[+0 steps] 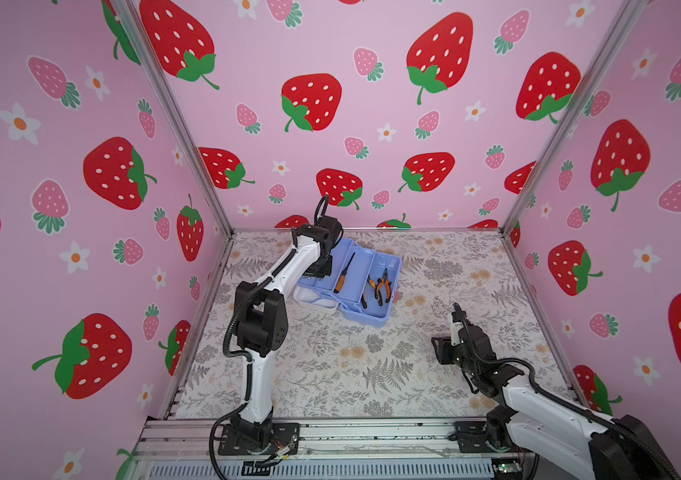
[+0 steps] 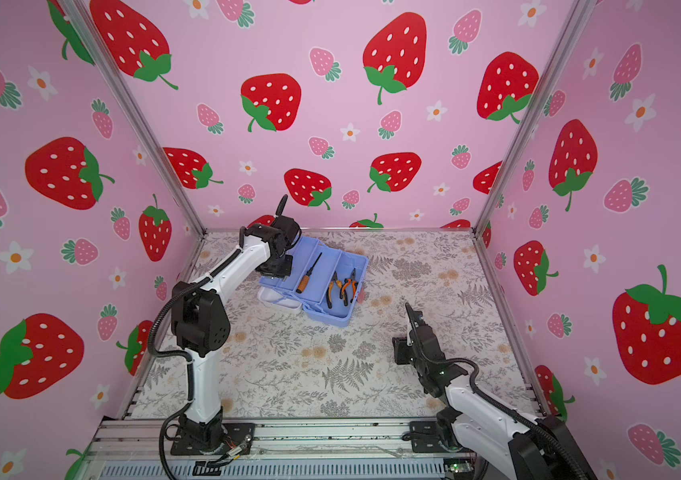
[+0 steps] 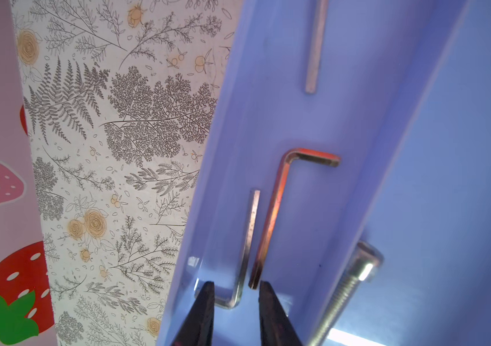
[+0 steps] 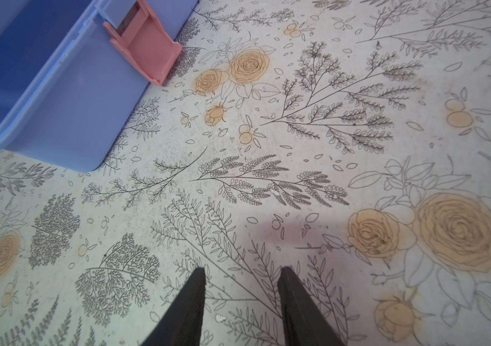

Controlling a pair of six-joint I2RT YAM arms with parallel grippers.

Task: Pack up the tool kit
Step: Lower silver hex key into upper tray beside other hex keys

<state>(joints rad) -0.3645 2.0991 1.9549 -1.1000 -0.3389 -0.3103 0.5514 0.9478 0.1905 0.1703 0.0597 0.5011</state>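
Three hex keys sit in one narrow compartment of the open tool kit (image 1: 366, 319): a thick L-shaped one (image 3: 280, 209), a thin one (image 3: 248, 239) just beside it, and a third (image 3: 316, 45) farther along. One bolt (image 3: 355, 284) lies across the divider. One screwdriver (image 1: 344, 274) occupies the middle compartment. Two orange-handled pliers (image 1: 382, 286) lie side by side in the next one. One white lid (image 1: 314, 300) rests against the kit's near-left side, and one pink latch (image 4: 145, 45) hangs on its right wall. The kit sits near the table's (image 1: 372, 374) far edge, left of centre.

Left arm: elbow raised, wrist bent down over the hex-key compartment. The left gripper (image 3: 236, 288) has its jaws narrowly parted over the key ends, clamping nothing. Right arm: low, reaching from the near right corner. The right gripper (image 4: 242, 271) is parted and empty above bare table.
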